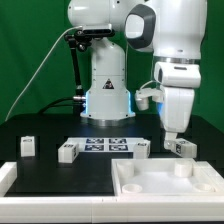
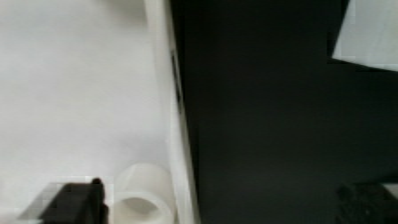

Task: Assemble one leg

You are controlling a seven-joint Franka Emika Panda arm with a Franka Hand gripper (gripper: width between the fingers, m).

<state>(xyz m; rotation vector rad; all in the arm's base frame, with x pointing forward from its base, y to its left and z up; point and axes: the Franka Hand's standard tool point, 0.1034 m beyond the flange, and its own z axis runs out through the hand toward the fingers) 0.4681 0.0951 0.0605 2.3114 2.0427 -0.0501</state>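
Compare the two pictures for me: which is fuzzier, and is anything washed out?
Wrist view: soft all over; the white panel is washed out, nearly featureless, and its edge against the black table is smeared. Exterior view: sharper and evenly lit, with a blue glow at the arm's base.

No readable text (tags: patterns only).

the leg, a small white block with a black-and-white tag, lies on the black counter, rightmost in the exterior view of four such blocks in a loose row.
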